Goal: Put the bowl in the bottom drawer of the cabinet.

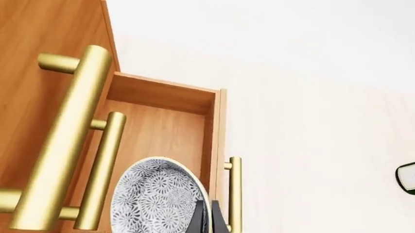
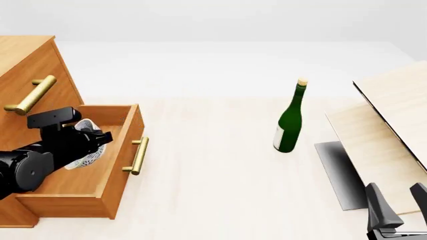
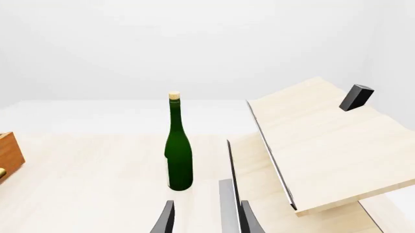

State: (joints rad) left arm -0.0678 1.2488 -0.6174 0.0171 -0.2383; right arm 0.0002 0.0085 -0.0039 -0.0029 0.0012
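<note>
The cabinet stands at the table's left, and its bottom drawer is pulled out, brass handle facing right. My left gripper reaches in over the open drawer, shut on the rim of the speckled white bowl. The arm hides much of the bowl. In the left wrist view the bowl hangs tilted above the drawer's wooden floor, with the gripper pinching its edge. My right gripper is open near the front right edge, holding nothing; its fingers show in the right wrist view.
A green bottle with a cork stands upright mid-table. Pale wooden boards lean on a grey stand at the right, just ahead of the right gripper. The two upper drawers are shut, and their brass handles jut out above the open drawer.
</note>
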